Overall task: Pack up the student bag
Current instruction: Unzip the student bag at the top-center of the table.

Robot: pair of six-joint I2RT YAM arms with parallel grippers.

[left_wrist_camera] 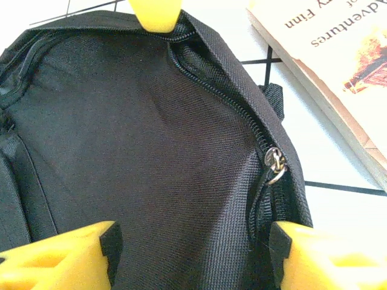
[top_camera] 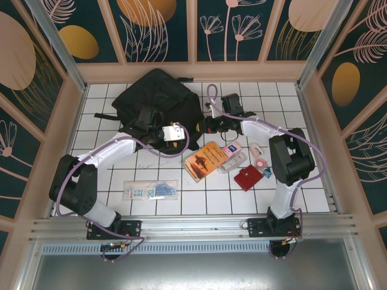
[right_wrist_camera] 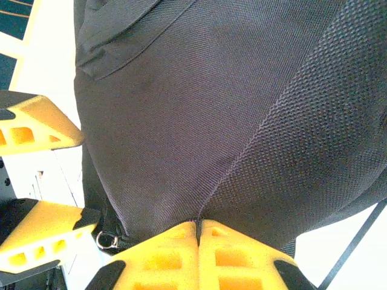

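Slippage of pinched fabric is judged the main risk. The student bag is laid at the rear of the surface, left of centre. Its rim is clenched by the right pincer, and the left pincer is held released at the mouth. Were the rim dropped, the opening could collapse, and the zipper pull could be snagged by 1 finger.

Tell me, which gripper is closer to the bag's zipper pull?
Left. The zipper pull sits just beside one finger of the open left gripper; the right gripper pinches the student bag farther off.
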